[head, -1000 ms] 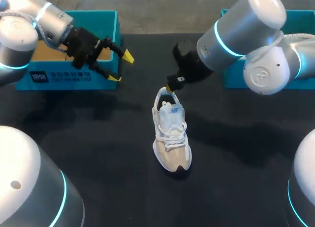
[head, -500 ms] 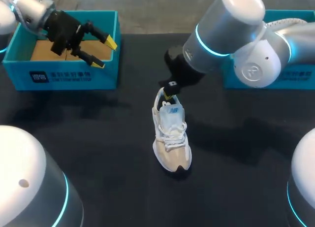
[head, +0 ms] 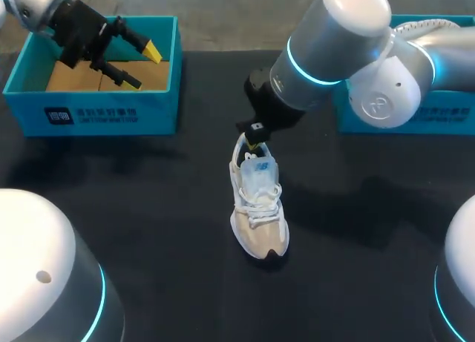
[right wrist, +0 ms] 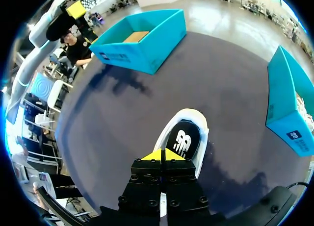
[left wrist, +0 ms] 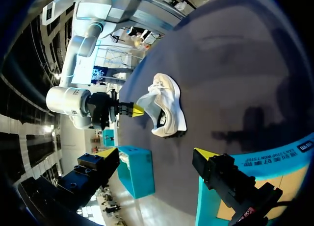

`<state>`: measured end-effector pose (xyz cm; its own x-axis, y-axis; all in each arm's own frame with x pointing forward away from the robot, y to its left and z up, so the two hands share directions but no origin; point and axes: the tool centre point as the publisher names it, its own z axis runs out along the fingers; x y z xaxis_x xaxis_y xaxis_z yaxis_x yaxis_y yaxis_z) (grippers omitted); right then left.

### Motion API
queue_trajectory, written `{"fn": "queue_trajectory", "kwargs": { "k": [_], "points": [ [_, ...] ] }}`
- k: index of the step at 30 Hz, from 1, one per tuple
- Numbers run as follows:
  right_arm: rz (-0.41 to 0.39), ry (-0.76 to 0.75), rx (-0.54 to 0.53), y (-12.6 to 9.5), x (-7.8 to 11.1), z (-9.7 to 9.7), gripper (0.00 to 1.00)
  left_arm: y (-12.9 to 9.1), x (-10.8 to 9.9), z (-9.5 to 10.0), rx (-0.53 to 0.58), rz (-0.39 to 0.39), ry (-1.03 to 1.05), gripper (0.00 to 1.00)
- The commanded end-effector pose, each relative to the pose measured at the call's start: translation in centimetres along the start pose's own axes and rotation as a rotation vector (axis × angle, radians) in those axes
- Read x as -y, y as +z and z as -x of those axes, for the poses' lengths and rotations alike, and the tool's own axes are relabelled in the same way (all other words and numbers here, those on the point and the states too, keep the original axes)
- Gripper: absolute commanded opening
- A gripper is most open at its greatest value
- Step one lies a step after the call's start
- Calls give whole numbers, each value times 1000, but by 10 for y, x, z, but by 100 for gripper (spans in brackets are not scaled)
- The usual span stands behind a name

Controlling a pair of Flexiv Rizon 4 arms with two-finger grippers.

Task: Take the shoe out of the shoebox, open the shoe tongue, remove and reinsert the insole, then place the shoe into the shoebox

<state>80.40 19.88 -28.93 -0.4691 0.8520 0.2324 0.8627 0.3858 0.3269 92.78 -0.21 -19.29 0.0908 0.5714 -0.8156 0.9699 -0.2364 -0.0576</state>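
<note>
The desk (head: 148, 208) is covered in black. Nearest me on it stands the shoe (head: 257, 208), white and beige, upright on its sole near the middle of the desk, outside either box. Its toe points toward me, its heel away, and its laces are tied over the tongue. Through the shoe's opening the right wrist view shows a dark insole (right wrist: 184, 138) lying inside.

At the heel is my right end effector (head: 254, 136), on an arm that comes in from the right. Its yellow fingertips are pressed together at the heel rim, with no gap between them. I cannot tell whether they pinch the rim.

Farther off, along the desk's far edge, sit the teal shoebox (head: 104, 116) to the left, open with a brown cardboard floor, and a second teal box (head: 445, 123) to the right. Both are well apart from the shoe.

My left end effector (head: 142, 67) hangs above the shoebox's open top, its fingers spread wide with nothing between them.
</note>
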Motion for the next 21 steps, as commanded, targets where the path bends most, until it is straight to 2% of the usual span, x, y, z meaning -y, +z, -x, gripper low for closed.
{"fn": "queue_trajectory", "kwargs": {
  "k": [1,8,13,21],
  "points": [
    [3,2,3,0,2,-1,0,-15,1,1,-17,15,8,100],
    [-15,25,52,16,13,12,0,-34,3,3,-37,53,16,100],
    [-28,40,84,23,17,19,0,-35,3,4,-43,53,20,100],
    [-63,51,155,34,18,17,0,-29,1,5,-34,28,26,100]
  ]
}}
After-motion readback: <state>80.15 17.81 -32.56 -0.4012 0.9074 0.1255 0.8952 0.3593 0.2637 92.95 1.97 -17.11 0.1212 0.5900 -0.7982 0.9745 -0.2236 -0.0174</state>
